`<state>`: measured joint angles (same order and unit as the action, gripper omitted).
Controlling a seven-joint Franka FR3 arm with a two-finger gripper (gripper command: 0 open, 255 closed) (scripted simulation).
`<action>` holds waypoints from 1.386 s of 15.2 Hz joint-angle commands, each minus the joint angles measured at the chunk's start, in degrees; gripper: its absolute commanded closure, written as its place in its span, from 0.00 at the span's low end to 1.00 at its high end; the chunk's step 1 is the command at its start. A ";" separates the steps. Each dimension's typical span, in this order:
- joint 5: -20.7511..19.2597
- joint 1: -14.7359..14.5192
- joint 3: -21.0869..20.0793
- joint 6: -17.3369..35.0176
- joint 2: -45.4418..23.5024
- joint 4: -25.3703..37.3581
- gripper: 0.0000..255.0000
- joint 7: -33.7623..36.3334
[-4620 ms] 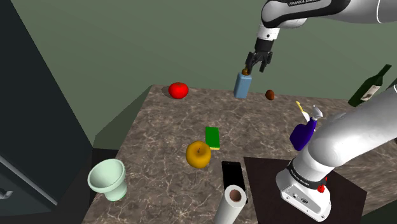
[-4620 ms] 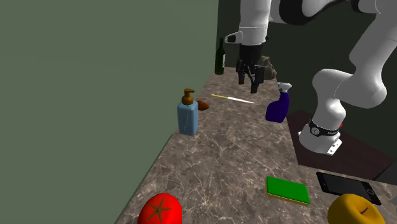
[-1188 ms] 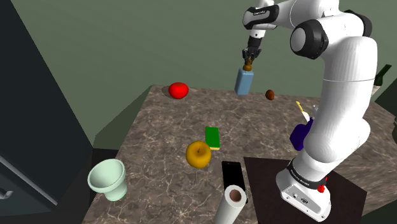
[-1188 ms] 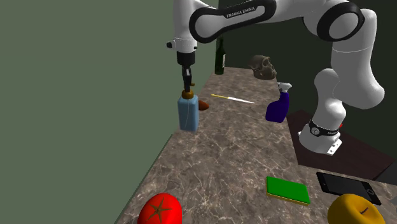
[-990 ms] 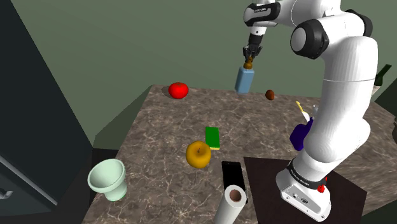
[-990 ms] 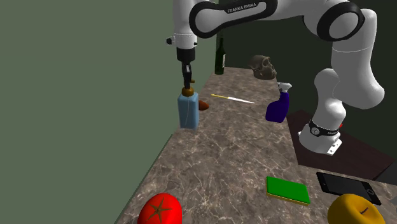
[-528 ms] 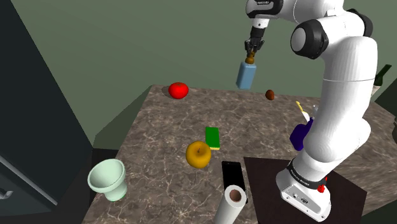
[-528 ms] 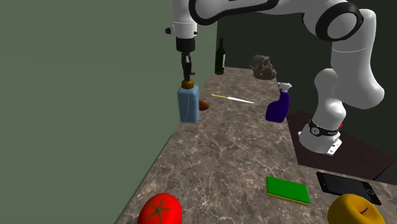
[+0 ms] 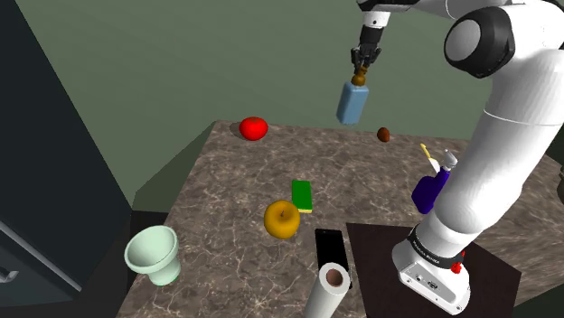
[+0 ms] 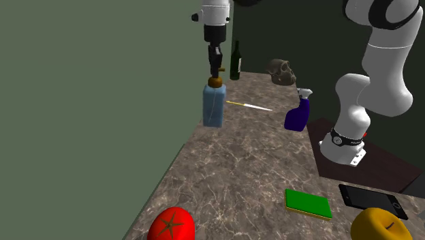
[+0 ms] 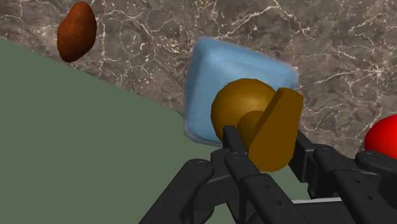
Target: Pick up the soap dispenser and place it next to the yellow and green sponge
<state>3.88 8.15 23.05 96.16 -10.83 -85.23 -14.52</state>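
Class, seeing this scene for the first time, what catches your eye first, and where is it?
The blue soap dispenser hangs in mid-air above the marbled counter, near its far edge, with the black claw clasping its brown pump. A red tomato sits at the shoulder view's far left corner, and the green-topped sponge lies mid-counter.

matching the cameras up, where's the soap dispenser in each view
Shoulder view: soap dispenser near the top, right of centre.
Second exterior view: soap dispenser top centre, against the green wall.
Wrist view: soap dispenser just beyond the tool, pump clasped.
Shared landmark: red tomato.
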 commanded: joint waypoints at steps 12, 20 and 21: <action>-7.85 -6.29 -5.95 -9.65 22.44 -11.51 1.00 12.29; -8.65 -8.33 -11.79 -18.79 31.54 -11.66 1.00 19.74; -8.56 -8.56 -12.55 -20.03 32.40 -11.33 1.00 20.67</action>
<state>-4.73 -0.11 11.44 77.76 20.40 -96.93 4.96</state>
